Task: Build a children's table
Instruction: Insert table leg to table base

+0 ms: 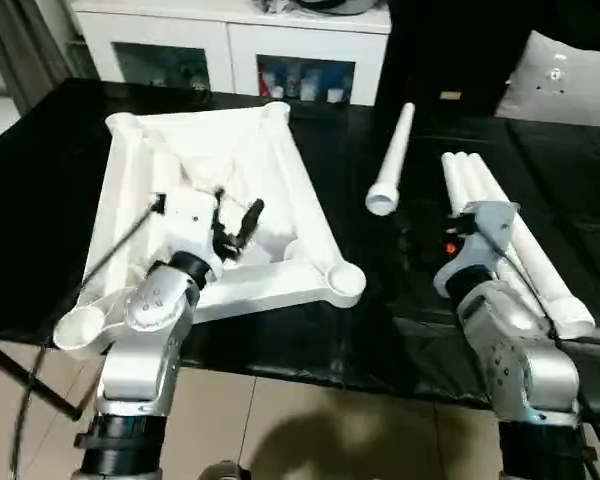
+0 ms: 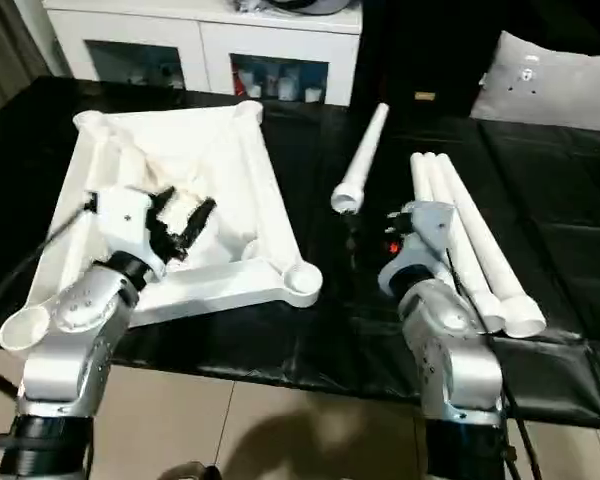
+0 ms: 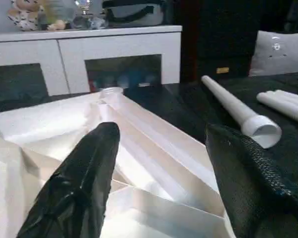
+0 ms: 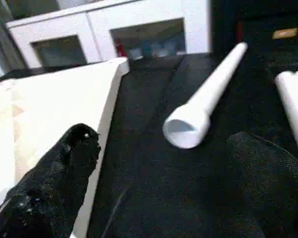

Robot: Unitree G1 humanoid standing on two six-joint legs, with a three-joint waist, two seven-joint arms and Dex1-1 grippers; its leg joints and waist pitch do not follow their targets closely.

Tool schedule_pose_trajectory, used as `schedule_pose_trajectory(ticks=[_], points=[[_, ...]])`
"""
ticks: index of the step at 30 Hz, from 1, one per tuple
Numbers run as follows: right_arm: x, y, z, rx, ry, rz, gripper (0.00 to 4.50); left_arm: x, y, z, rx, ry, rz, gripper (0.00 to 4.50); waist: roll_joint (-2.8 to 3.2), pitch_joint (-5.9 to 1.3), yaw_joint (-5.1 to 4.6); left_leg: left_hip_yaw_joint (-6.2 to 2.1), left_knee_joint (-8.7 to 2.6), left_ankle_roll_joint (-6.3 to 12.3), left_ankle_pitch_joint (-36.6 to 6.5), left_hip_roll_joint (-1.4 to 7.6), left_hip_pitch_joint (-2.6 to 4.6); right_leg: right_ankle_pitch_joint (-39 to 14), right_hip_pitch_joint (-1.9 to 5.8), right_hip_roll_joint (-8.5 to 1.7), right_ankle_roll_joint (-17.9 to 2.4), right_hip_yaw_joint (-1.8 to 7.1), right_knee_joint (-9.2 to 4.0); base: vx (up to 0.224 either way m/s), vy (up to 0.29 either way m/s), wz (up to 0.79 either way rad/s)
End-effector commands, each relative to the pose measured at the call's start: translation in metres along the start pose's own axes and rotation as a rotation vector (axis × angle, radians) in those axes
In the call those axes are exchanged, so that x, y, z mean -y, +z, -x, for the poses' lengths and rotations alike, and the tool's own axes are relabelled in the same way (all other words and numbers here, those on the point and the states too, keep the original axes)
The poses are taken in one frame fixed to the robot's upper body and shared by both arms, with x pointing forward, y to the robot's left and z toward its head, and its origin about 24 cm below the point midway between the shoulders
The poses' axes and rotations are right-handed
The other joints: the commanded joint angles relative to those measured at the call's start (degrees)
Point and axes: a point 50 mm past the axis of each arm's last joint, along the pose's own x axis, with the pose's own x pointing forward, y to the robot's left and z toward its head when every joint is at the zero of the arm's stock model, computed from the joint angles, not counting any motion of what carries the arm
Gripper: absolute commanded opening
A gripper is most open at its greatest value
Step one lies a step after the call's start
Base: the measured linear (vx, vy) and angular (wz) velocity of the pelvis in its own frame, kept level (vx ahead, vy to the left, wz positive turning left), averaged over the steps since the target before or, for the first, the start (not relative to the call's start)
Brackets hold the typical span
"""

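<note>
The children's table top point(image 1: 305, 195) lies upside down on the black work table, ribbed underside up, with a round socket at each corner. My left gripper point(image 1: 235, 230) hovers over its middle, open, with nothing between its black fingers point(image 3: 82, 178). One white leg point(image 1: 392, 160) lies alone to the right of the top, its wide open end toward me. Three more legs point(image 1: 515, 240) lie side by side further right. My right gripper point(image 4: 164, 198) is open and empty, low over the black cloth between the single leg and the other three.
A white cabinet point(image 1: 230, 50) with glass doors stands behind the black-covered work table point(image 1: 50, 200). A white cushion point(image 1: 565, 75) sits at the back right. The work table's front edge runs just ahead of my forearms, with tiled floor point(image 1: 310, 420) below.
</note>
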Motion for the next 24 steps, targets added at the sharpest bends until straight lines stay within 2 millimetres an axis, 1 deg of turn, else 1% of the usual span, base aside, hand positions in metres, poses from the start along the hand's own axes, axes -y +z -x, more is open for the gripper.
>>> schedule_pose_trajectory(ticks=[1,2,3,4,5,6,8,9,10,11,13,14,15,16,17,18,19,20,21,22,23,24], points=[[-0.004,-0.001,0.000,-0.002,0.012,0.013,4.50,0.001,0.002,0.000,-0.014,0.001,-0.015,3.42,-0.47,-3.52,-0.04,-0.41,-3.65,-0.93,-11.55,1.56,1.05,-5.02,1.75,-2.66,-7.05,1.99,-4.43,0.000,0.000,0.00],[-0.005,-0.001,-0.001,-0.001,0.016,0.017,4.50,0.003,0.001,0.001,-0.017,-0.009,-0.015,3.42,-0.44,-3.52,0.01,-0.43,-3.66,-0.98,-11.57,1.59,1.08,-5.27,1.74,-2.71,-7.04,2.00,-4.42,0.000,0.000,0.00],[-0.006,-0.001,-0.001,0.000,0.017,0.016,4.50,0.003,0.001,0.002,-0.019,-0.011,-0.015,3.45,-0.40,-3.42,0.01,-0.44,-3.89,-1.37,-14.60,1.69,1.44,-9.01,1.85,-2.82,-6.62,2.00,-4.68,0.000,0.000,0.00],[-0.006,-0.001,-0.001,0.000,0.021,0.016,4.50,0.004,0.000,0.002,-0.024,-0.013,-0.013,3.48,-0.33,-3.30,-0.05,-0.49,-4.16,-1.82,-18.77,1.75,1.94,-14.10,1.95,-2.82,-5.77,1.95,-5.13,0.000,0.000,0.00],[-0.007,-0.001,-0.002,-0.001,0.024,0.016,4.50,0.004,-0.001,0.002,-0.028,-0.015,-0.012,3.64,-0.30,-3.17,-0.14,-0.61,-4.45,-1.98,-22.37,1.79,2.46,-18.19,2.11,-2.59,-5.11,1.78,-5.59,0.000,0.000,0.00],[-0.008,-0.001,-0.002,-0.001,0.033,0.023,4.50,0.004,-0.002,0.003,-0.034,-0.016,-0.011,3.76,-0.25,-3.16,-0.18,-0.53,-4.58,-1.78,-24.02,1.68,2.78,-19.77,2.23,-2.42,-4.89,1.61,-5.90,0.000,0.000,0.00],[-0.009,-0.001,-0.003,-0.006,0.046,0.037,4.50,0.004,-0.004,0.004,-0.047,-0.013,-0.010,3.84,-0.21,-2.70,-0.37,-0.34,-4.93,-0.36,-28.23,1.33,3.76,-25.02,2.83,-1.89,-4.90,1.10,-7.09,0.000,0.000,0.00],[-0.009,0.000,-0.003,-0.010,0.052,0.041,4.50,0.004,-0.004,0.004,-0.050,-0.011,-0.008,3.84,-0.30,-2.63,-0.43,-0.28,-4.95,-0.03,-28.18,1.21,3.83,-25.79,3.00,-1.89,-4.84,1.10,-7.37,0.000,0.000,0.00],[-0.010,0.000,-0.004,-0.013,0.057,0.046,4.50,0.004,-0.005,0.004,-0.053,-0.010,-0.005,4.04,-0.19,-2.67,-0.34,-0.21,-5.08,0.44,-27.49,1.24,4.11,-26.02,3.38,-2.08,-5.08,1.13,-7.67,0.000,0.000,0.00],[-0.010,0.000,-0.004,-0.016,0.064,0.057,4.50,0.004,-0.005,0.004,-0.056,-0.011,0.003,4.18,-0.29,-2.95,-0.27,-0.16,-5.22,0.92,-25.67,1.21,4.06,-24.42,4.15,-2.07,-5.54,1.18,-7.62,0.056,0.005,0.01],[-0.011,-0.001,-0.004,-0.020,0.068,0.059,4.50,0.004,-0.006,0.004,-0.061,-0.016,0.008,4.27,-0.11,-3.21,-0.21,-0.15,-5.30,1.50,-23.48,1.35,4.18,-20.76,4.50,-1.96,-6.51,1.17,-7.36,0.060,0.008,0.01],[-0.011,-0.001,-0.004,-0.026,0.074,0.064,4.50,0.004,-0.009,0.005,-0.070,-0.013,0.015,4.43,-0.07,-3.86,-0.33,-0.16,-5.16,3.00,-18.86,1.32,4.04,-12.72,5.42,-1.69,-8.52,0.91,-6.50,0.070,0.014,0.02],[-0.012,-0.001,-0.004,-0.028,0.076,0.064,4.50,0.003,-0.009,0.005,-0.072,-0.011,0.017,4.43,-0.12,-3.95,-0.36,-0.07,-5.02,3.63,-17.38,1.21,4.00,-10.36,5.54,-1.61,-9.06,0.88,-6.25,0.070,0.014,0.02],[-0.012,-0.001,-0.004,-0.033,0.081,0.069,4.50,0.003,-0.010,0.005,-0.076,-0.005,0.023,4.43,-0.23,-4.25,-0.35,-0.03,-4.67,4.93,-14.24,1.03,3.85,-5.59,6.00,-1.46,-10.14,0.87,-5.65,0.074,0.015,0.02],[-0.012,-0.001,-0.004,-0.034,0.083,0.071,4.50,0.003,-0.010,0.005,-0.076,-0.005,0.023,4.43,-0.18,-4.48,-0.27,0.05,-4.28,6.38,-11.17,0.73,3.66,-1.33,6.35,-1.30,-10.94,0.82,-5.12,0.077,0.012,0.02],[-0.012,-0.001,-0.005,-0.035,0.085,0.075,4.50,0.003,-0.010,0.005,-0.076,-0.005,0.022,4.43,-0.35,-4.52,-0.30,0.07,-4.10,7.08,-9.93,0.63,3.53,0.26,6.54,-1.23,-11.28,0.83,-4.93,0.077,0.012,0.02],[-0.013,-0.001,-0.005,-0.038,0.090,0.081,4.50,0.003,-0.010,0.005,-0.077,-0.004,0.022,4.43,-0.42,-4.67,-0.18,0.13,-3.71,8.31,-7.72,0.35,3.29,2.73,6.94,-1.10,-11.67,0.82,-4.60,0.077,0.010,0.03],[-0.013,-0.001,-0.005,-0.038,0.091,0.083,4.50,0.003,-0.010,0.005,-0.077,-0.004,0.022,4.43,-0.43,-4.72,-0.14,0.15,-3.53,8.87,-6.75,0.23,3.21,3.94,7.07,-1.05,-11.82,0.85,-4.40,0.072,0.007,0.02],[-0.013,-0.001,-0.005,-0.039,0.091,0.084,4.50,0.003,-0.010,0.005,-0.077,-0.004,0.023,4.43,-0.42,-4.83,-0.13,0.13,-3.25,9.82,-4.98,0.06,3.01,5.79,7.36,-0.95,-11.99,0.81,-4.12,0.072,0.007,0.02],[-0.013,-0.001,-0.006,-0.043,0.093,0.087,4.50,0.003,-0.010,0.005,-0.078,-0.003,0.023,4.43,-0.43,-4.88,-0.14,0.13,-3.11,10.21,-4.24,0.00,2.93,6.44,7.49,-0.91,-11.99,0.78,-4.00,0.066,0.006,0.01],[-0.013,-0.002,-0.006,-0.058,0.090,0.091,4.50,0.003,-0.010,0.005,-0.078,-0.003,0.022,4.43,-0.48,-4.95,-0.19,0.00,-2.83,11.21,-2.38,-0.03,2.92,7.40,7.65,-0.71,-11.92,0.59,-3.70,0.057,0.006,0.01],[-0.013,-0.002,-0.007,-0.060,0.093,0.099,4.50,0.003,-0.010,0.005,-0.078,-0.004,0.022,4.43,-0.44,-4.92,-0.23,-0.03,-2.79,11.46,-1.96,-0.02,3.03,7.43,7.60,-0.67,-11.94,0.53,-3.64,0.057,0.006,0.01]])
